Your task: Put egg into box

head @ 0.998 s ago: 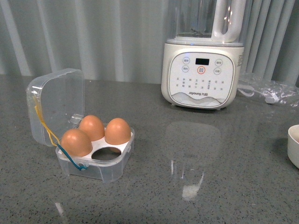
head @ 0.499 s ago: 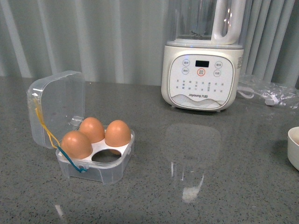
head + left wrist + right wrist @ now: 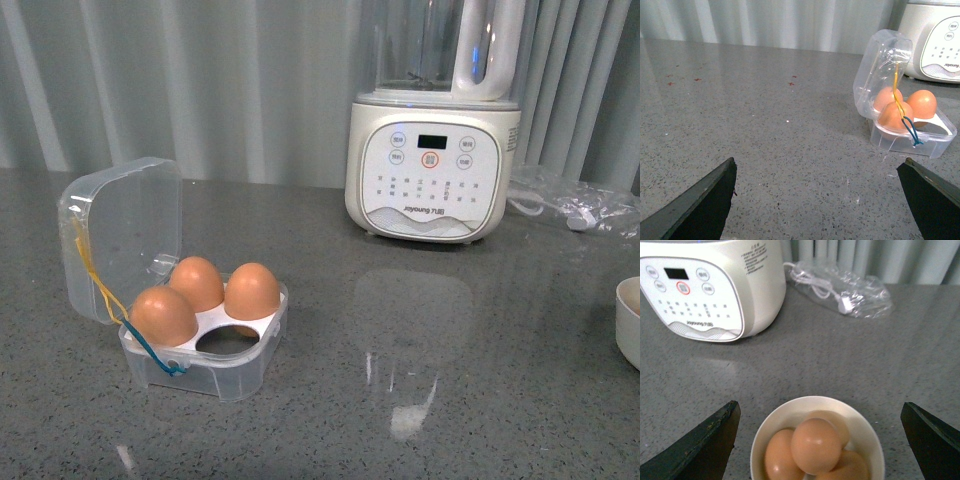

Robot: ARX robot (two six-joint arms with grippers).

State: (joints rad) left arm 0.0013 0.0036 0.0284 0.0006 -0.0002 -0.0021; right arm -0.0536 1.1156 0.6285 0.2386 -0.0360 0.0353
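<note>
The clear plastic box point(image 3: 235, 375) stands open on the grey counter at the left, lid point(image 3: 120, 235) tipped back. Three brown eggs sit in its white tray; the front right hole point(image 3: 225, 342) is empty. The box also shows in the left wrist view point(image 3: 900, 142), far ahead of my open, empty left gripper point(image 3: 818, 162). My open right gripper point(image 3: 818, 407) hovers over a white bowl point(image 3: 790, 412) that holds several brown eggs, with one egg point(image 3: 816, 445) on top. The jaws stand wide on both sides of the bowl. Neither gripper shows in the front view.
A big cream blender point(image 3: 432, 160) stands at the back, also in the right wrist view point(image 3: 705, 285). A clear bag with a white cable point(image 3: 845, 290) lies behind the bowl. The bowl's edge point(image 3: 630, 315) shows at the front view's right border.
The whole scene sits slightly lower in the front view than before. Nothing on the counter has moved.
</note>
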